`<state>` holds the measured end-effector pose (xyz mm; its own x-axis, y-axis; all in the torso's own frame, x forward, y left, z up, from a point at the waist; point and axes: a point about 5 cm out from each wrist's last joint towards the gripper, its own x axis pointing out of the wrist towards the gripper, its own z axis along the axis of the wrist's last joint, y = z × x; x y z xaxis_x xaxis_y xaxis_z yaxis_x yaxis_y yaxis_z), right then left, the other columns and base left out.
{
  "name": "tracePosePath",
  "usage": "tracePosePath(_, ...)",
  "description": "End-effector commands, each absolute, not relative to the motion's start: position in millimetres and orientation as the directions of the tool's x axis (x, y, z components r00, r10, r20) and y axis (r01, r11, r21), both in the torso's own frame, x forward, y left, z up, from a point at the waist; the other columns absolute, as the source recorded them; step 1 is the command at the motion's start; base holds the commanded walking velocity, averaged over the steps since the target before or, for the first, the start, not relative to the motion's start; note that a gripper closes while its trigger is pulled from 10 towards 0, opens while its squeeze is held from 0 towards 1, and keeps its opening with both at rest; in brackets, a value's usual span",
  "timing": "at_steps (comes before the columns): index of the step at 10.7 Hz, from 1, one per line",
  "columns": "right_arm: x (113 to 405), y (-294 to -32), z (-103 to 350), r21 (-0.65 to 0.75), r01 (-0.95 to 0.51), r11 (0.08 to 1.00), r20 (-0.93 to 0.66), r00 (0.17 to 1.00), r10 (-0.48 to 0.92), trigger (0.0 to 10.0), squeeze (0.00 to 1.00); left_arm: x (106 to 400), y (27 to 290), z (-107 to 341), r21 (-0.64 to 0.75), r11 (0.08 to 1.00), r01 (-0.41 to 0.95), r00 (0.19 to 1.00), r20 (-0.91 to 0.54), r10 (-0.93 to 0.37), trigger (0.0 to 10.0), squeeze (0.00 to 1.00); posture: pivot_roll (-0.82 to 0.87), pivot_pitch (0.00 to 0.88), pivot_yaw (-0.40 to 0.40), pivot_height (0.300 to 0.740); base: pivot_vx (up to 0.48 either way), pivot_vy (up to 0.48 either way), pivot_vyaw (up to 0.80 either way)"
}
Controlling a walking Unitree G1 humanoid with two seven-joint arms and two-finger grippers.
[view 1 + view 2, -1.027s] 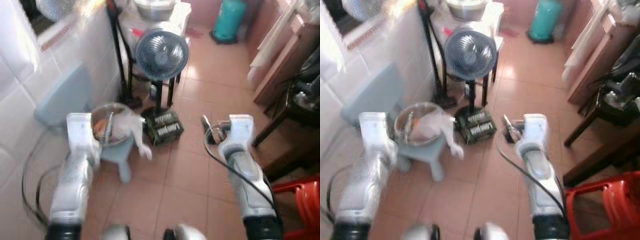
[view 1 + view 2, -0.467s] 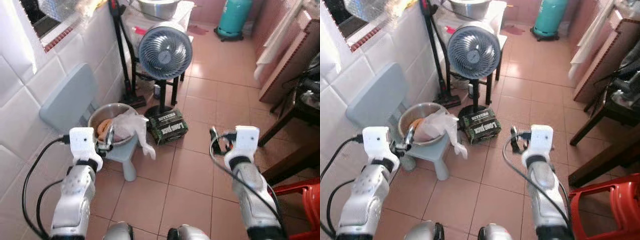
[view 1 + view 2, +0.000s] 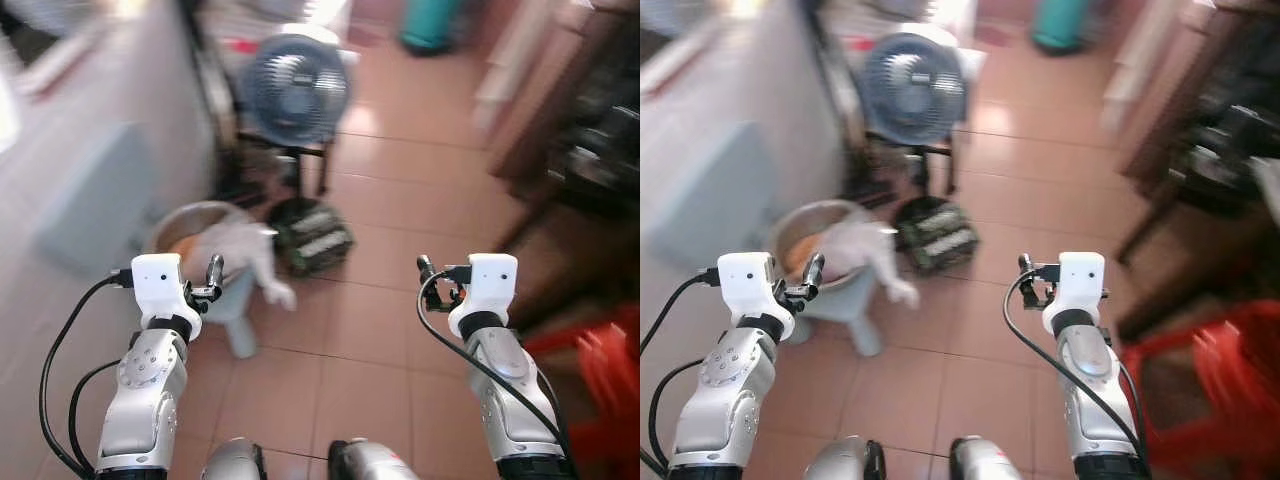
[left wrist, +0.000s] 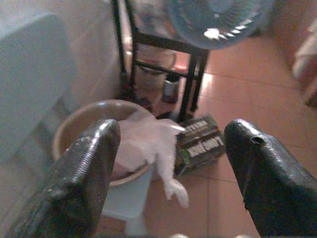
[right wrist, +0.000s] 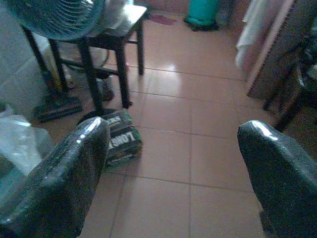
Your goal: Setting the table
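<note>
A bowl (image 3: 190, 225) holding a plastic bag (image 3: 240, 250) sits on a stool (image 3: 235, 300) at the left by the wall, a box (image 3: 312, 235) just right of it, a fan (image 3: 292, 90) farther behind, and a chair (image 3: 1210, 380) near right.

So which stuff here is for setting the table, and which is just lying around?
Maybe for the job:
metal bowl on a small stool
left gripper and right gripper, both open, holding nothing

Just lying about:
fan
green box
red chair

Head views smeared by motion: fan (image 3: 292, 88) and bowl (image 3: 188, 228) soft-edged, contents perhaps a white bag (image 3: 240, 252). Red stool (image 3: 598, 385) cut off at the picture edge.
</note>
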<state>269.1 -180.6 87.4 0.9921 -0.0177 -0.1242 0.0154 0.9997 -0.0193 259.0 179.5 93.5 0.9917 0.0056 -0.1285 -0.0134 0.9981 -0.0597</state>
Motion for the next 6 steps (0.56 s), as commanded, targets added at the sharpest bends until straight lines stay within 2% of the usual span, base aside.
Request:
tracePosePath(1, 268.9, -180.1, 85.3, -0.009, 0.011, 1.0, -0.14, 0.99, -0.012, 10.0, 0.0, 256.6, 180.7, 94.1, -0.044, 0.999, -0.017, 0.991, -0.133, 0.011, 10.0, 0.0, 0.0, 0.158, -0.022, 0.74, 0.0, 0.247, -0.8)
tracePosePath(2, 268.3, -179.9, 84.9, -0.015, 0.011, 1.0, -0.139, 0.99, -0.013, 10.0, 0.0, 256.8, 179.7, 93.8, -0.049, 0.999, -0.011, 0.99, -0.14, 0.004, 10.0, 0.0, 0.0, 0.16, -0.02, 0.74, 0.0, 0.251, -0.8)
tracePosePath(6, 268.8, -178.8, 83.7, -0.004, 0.024, 1.0, -0.138, 0.99, -0.024, 10.0, 0.0, 259.7, 180.7, 95.8, -0.031, 0.999, -0.012, 0.991, -0.135, 0.008, 10.0, 0.0, 0.0, 0.162, -0.009, 0.74, 0.0, 0.0, -0.8)
